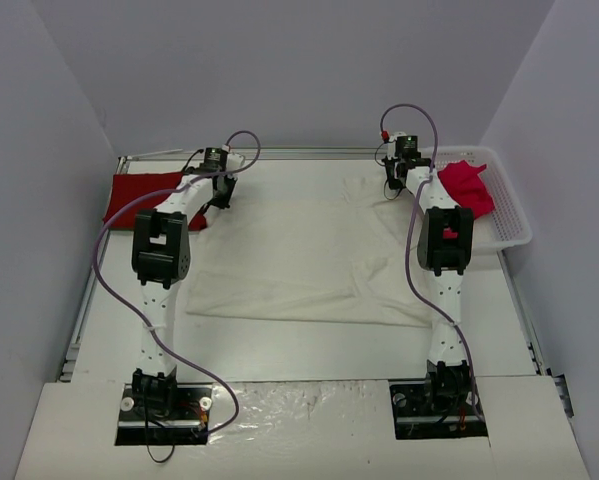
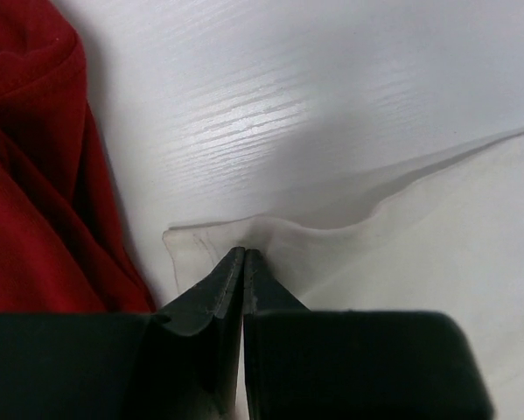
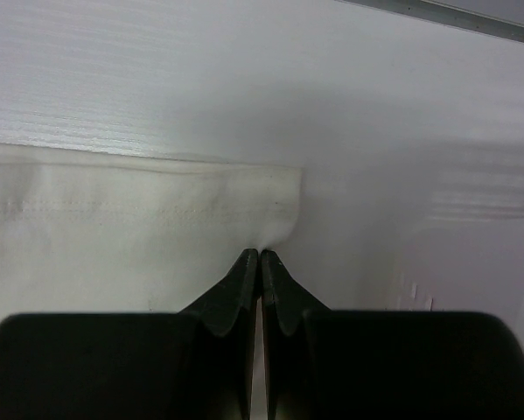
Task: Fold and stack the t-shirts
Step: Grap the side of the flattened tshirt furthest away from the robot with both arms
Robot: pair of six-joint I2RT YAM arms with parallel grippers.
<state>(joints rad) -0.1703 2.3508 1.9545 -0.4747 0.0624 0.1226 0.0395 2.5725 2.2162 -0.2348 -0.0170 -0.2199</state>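
The white table [image 1: 309, 345] carries everything. The cream-white t-shirt [image 1: 309, 260] lies spread flat across its middle, its near hem toward the arm bases and some creases in it. The white lattice basket [image 1: 514, 225] sits at the far right edge. The red t-shirt [image 1: 139, 195] lies folded at the far left, and the pinkish-red t-shirt [image 1: 466, 187] is heaped in the basket.

The left gripper [image 2: 244, 254] has its fingers pressed together on the cream shirt's far left corner, with only a small pucker of cloth between the tips. The right gripper [image 3: 260, 255] is likewise pressed together at the far right hem corner, biting right at the edge.

Both bites look shallow, so a corner could slip free on lifting, most likely the right one. Uneven pulls would skew the fold. The red shirt lies just beside the left fingers and could be dragged along. The right arm works near the basket rim and could nudge it.

The table's far rail runs close behind both grippers, so there is little room that way. The bare strip between the near hem and the bases gives the open room for bringing the far edge over.
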